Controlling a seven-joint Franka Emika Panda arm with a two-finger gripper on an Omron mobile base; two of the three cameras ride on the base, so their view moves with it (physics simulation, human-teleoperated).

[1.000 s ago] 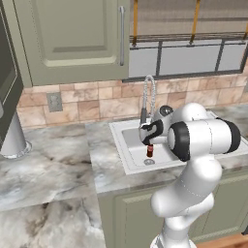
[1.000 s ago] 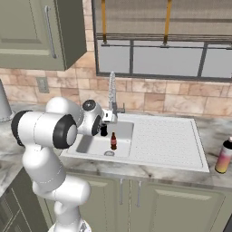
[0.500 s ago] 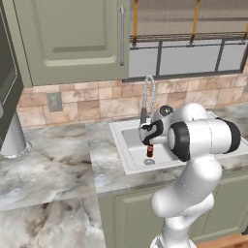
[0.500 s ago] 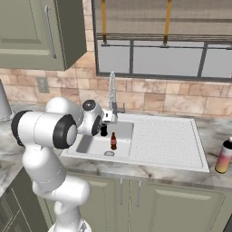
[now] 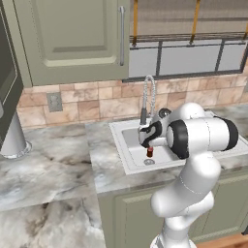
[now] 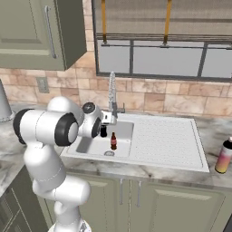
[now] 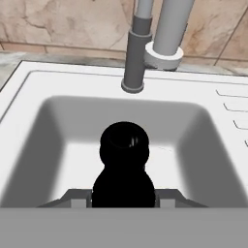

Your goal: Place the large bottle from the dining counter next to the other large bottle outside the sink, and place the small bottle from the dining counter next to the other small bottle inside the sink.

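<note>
My gripper is shut on the small bottle, a short black one with a thin neck, and holds it upright over the sink basin. From the right base view the gripper hangs just left of the other small bottle, a dark reddish one standing on the basin floor near the drain. In the left base view that reddish bottle stands just below the hand. A large pink-to-yellow bottle stands on the worktop right of the sink.
The chrome gooseneck tap rises just behind the hand, its dark spray head close above the basin. A ribbed drainboard lies right of the basin. Marble worktop spreads to the left, with wall cabinets overhead.
</note>
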